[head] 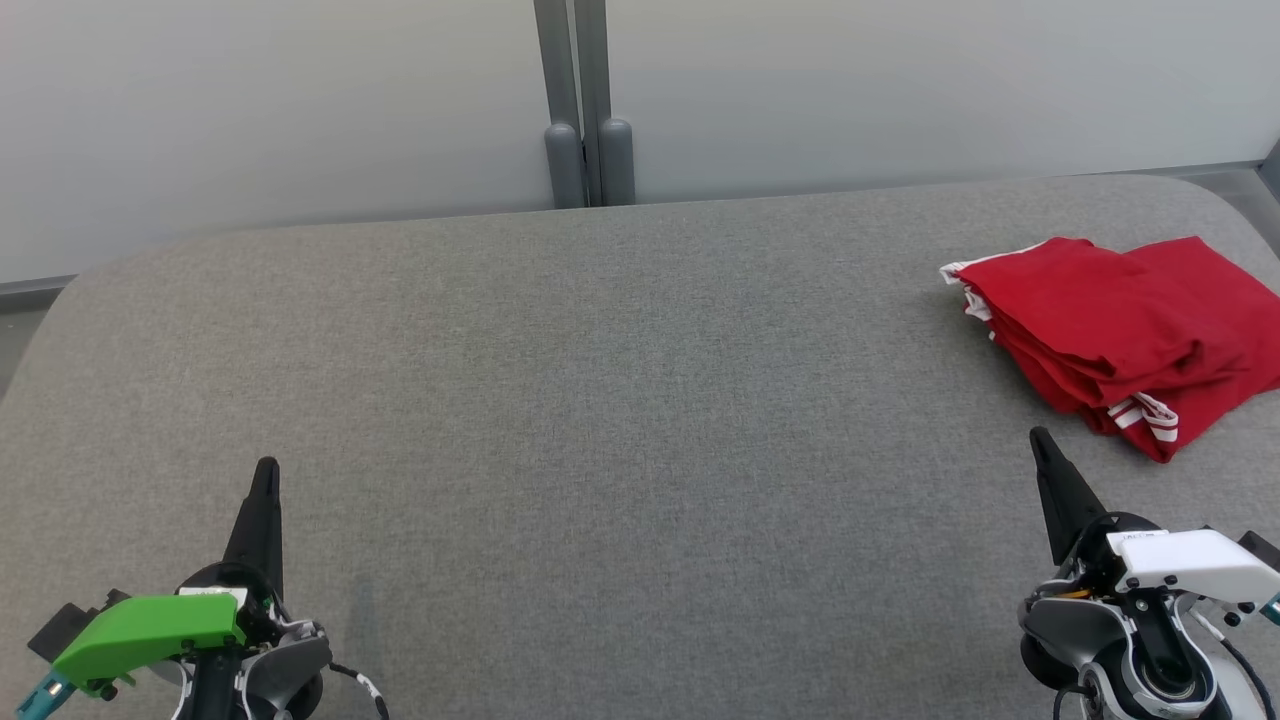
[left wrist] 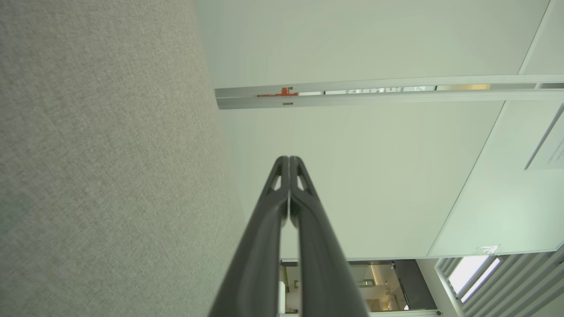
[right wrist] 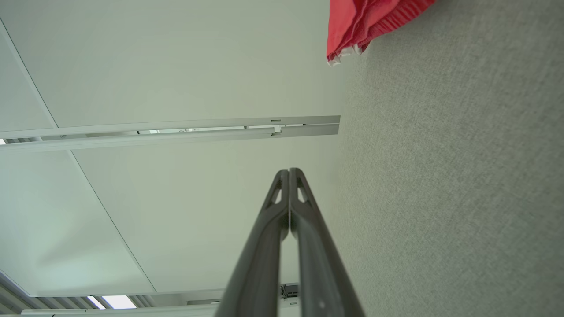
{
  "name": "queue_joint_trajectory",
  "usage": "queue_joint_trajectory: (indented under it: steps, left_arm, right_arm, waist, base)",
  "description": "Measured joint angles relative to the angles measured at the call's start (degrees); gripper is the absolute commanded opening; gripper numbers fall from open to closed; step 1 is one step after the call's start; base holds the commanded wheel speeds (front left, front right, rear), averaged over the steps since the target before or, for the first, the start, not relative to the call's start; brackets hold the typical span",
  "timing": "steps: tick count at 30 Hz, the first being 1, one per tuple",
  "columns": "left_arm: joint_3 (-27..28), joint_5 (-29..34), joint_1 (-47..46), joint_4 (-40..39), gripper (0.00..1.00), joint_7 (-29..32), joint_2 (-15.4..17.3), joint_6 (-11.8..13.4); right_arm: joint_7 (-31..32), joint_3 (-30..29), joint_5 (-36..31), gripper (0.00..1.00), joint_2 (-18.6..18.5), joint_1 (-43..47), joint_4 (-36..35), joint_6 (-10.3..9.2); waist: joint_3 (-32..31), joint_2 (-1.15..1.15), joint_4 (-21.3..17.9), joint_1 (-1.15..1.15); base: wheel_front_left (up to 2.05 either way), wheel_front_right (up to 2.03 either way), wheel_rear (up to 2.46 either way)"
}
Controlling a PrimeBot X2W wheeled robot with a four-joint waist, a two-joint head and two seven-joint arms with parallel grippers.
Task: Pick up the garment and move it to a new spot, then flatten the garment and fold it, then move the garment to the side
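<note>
Red garment (head: 1110, 330) folded, lying at far right of grey table (head: 600, 400), near its right edge. My right gripper (head: 1042, 438) low at near right, just short of garment, not touching it; fingers pressed together, holding nothing. My left gripper (head: 266, 468) at near left, well apart from garment, fingers likewise clenched, empty. Pale wall panels (head: 300, 100) behind table.
</note>
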Motion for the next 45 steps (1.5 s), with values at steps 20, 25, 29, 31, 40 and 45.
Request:
queue_joint_trajectory:
  steps: [20, 25, 29, 31, 40, 45]
  left_arm:
    - [0.0, 0.0, 0.0, 0.0, 0.0, 0.0, 0.0, 0.0]
    - [0.0, 0.0, 0.0, 0.0, 0.0, 0.0, 0.0, 0.0]
    - [0.0, 0.0, 0.0, 0.0, 0.0, 0.0, 0.0, 0.0]
    - [0.0, 0.0, 0.0, 0.0, 0.0, 0.0, 0.0, 0.0]
    - [0.0, 0.0, 0.0, -0.01, 0.0, 0.0, 0.0, 0.0]
    - [0.0, 0.0, 0.0, -0.01, 0.0, 0.0, 0.0, 0.0]
  right_arm:
    - [0.0, 0.01, 0.0, 0.0, 0.0, 0.0, 0.0, 0.0]
    - [0.0, 0.01, 0.0, 0.0, 0.0, 0.0, 0.0, 0.0]
    - [0.0, 0.01, 0.0, 0.0, 0.0, 0.0, 0.0, 0.0]
    - [0.0, 0.01, 0.0, 0.0, 0.0, 0.0, 0.0, 0.0]
    - [0.0, 0.01, 0.0, 0.0, 0.0, 0.0, 0.0, 0.0]
    - [0.0, 0.01, 0.0, 0.0, 0.0, 0.0, 0.0, 0.0]
  waist:
    - [0.0, 0.0, 0.0, 0.0]
    - [0.0, 0.0, 0.0, 0.0]
    - [0.0, 0.0, 0.0, 0.0]
    - [0.0, 0.0, 0.0, 0.0]
    - [0.0, 0.0, 0.0, 0.0]
    - [0.0, 0.0, 0.0, 0.0]
  base:
    - [0.0, 0.0, 0.0]
    - [0.0, 0.0, 0.0]
    - [0.0, 0.0, 0.0]
    - [0.0, 0.0, 0.0]
    - [0.0, 0.0, 0.0]
    - [0.0, 0.0, 0.0]
